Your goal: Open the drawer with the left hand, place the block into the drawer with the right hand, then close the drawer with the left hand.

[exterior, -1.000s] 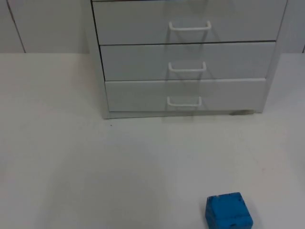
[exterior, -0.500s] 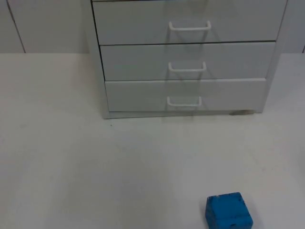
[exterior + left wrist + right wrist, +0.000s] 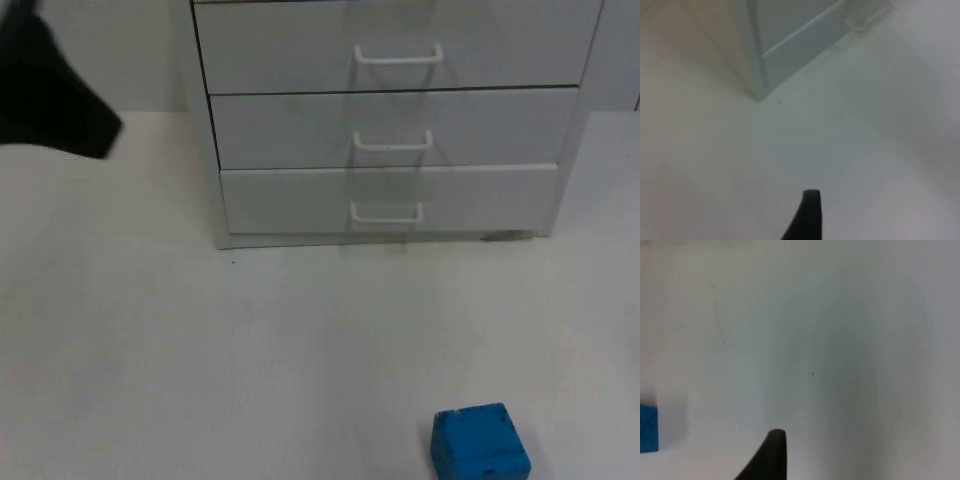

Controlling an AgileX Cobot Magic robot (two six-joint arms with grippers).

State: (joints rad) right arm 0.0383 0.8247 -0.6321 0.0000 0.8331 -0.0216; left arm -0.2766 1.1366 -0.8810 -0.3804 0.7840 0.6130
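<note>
A white cabinet (image 3: pixel 390 120) with three drawers stands at the back of the table, all drawers pushed in. Each drawer has a white handle: top (image 3: pixel 398 56), middle (image 3: pixel 393 141), bottom (image 3: pixel 386 213). The blue block (image 3: pixel 479 443) sits on the table near the front edge, right of centre. My left gripper (image 3: pixel 55 95) hangs as a dark shape at the far left, well away from the handles. Its wrist view takes in the cabinet's lower corner (image 3: pixel 790 45). My right gripper (image 3: pixel 771 455) is above bare table, with the blue block (image 3: pixel 648 428) off to its side.
The grey partition wall (image 3: pixel 100 50) rises behind the table to the left of the cabinet. A small dark speck (image 3: pixel 234 263) marks the table in front of the cabinet's left corner. Wide white table lies between cabinet and block.
The left arm has come into the top view at its upper left corner, where nothing stood before. Block and drawers have not moved.
</note>
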